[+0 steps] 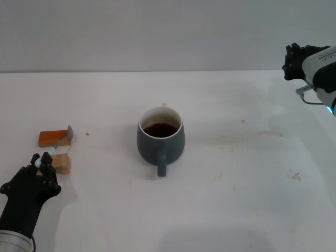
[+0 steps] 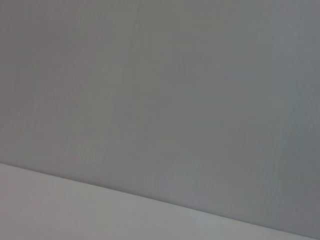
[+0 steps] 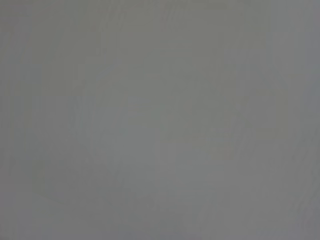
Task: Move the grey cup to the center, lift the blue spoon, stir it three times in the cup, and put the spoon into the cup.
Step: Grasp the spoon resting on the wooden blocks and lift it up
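Observation:
The grey cup (image 1: 160, 139) stands in the middle of the white table, handle towards me, with dark brown liquid inside. The blue spoon (image 1: 63, 140) lies at the left across two wooden blocks, its metal bowl at the far end and its pale blue handle end towards me. My left gripper (image 1: 41, 160) is at the table's near left, its fingers closed around the tip of the spoon's handle. The spoon still rests on the blocks. My right gripper (image 1: 292, 59) is raised at the far right, away from the cup. The right wrist view shows only a blank grey wall; the left one also shows a strip of the white table.
Two small wooden blocks lie at the left: an orange-brown one (image 1: 51, 138) farther off and a paler one (image 1: 62, 163) right next to my left gripper. The white table (image 1: 236, 178) has a few small crumbs and faint stains right of the cup.

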